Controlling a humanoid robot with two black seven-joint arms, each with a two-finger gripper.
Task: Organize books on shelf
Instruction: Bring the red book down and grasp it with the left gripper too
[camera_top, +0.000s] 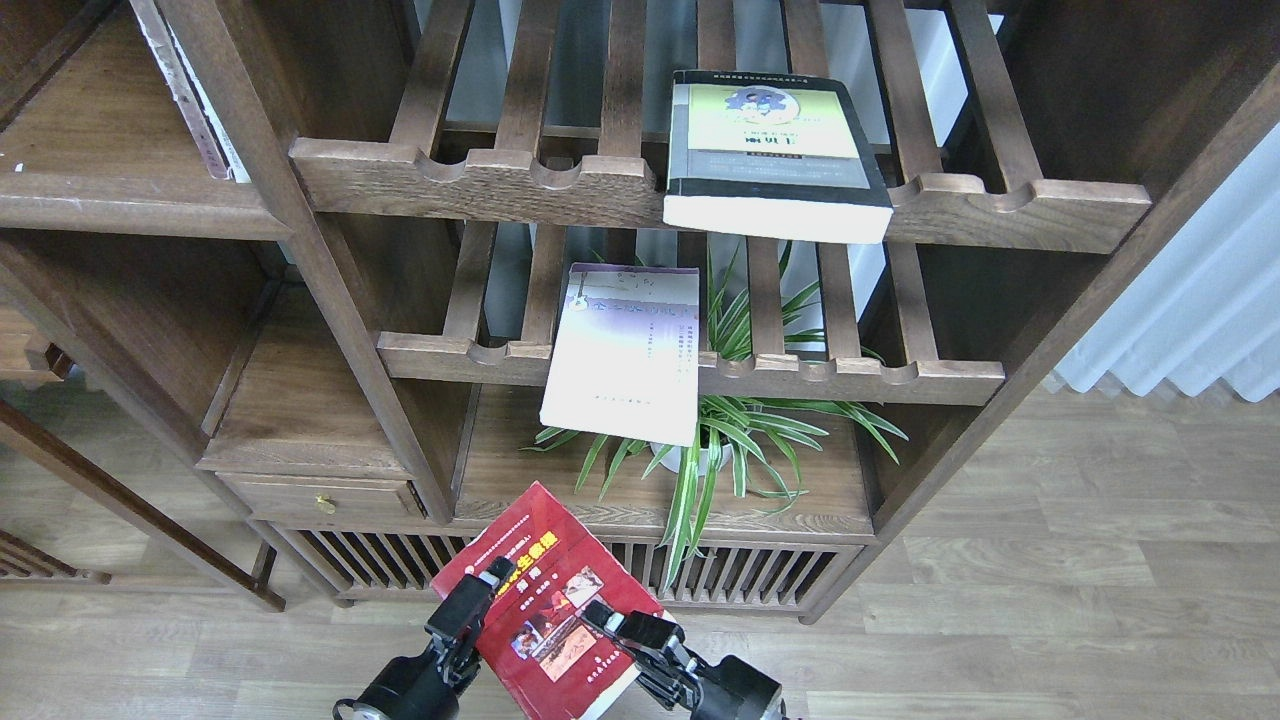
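Note:
The red book with its yellow title is held low in front of the bookcase, tilted. My right gripper is shut on its right edge. My left gripper is at its left edge with one finger over the cover; its grip cannot be told. The pale lavender-white book lies on the lower slatted rack and overhangs the front rail. The thick black-grey book lies on the upper slatted rack. A flat dark-brown shelf with a rounded front edge is at the upper left.
A thin book leans at the right end of the upper left shelf. A spider plant in a white pot stands on the bottom board under the racks. A drawer with a brass knob is lower left. A curtain hangs at the right.

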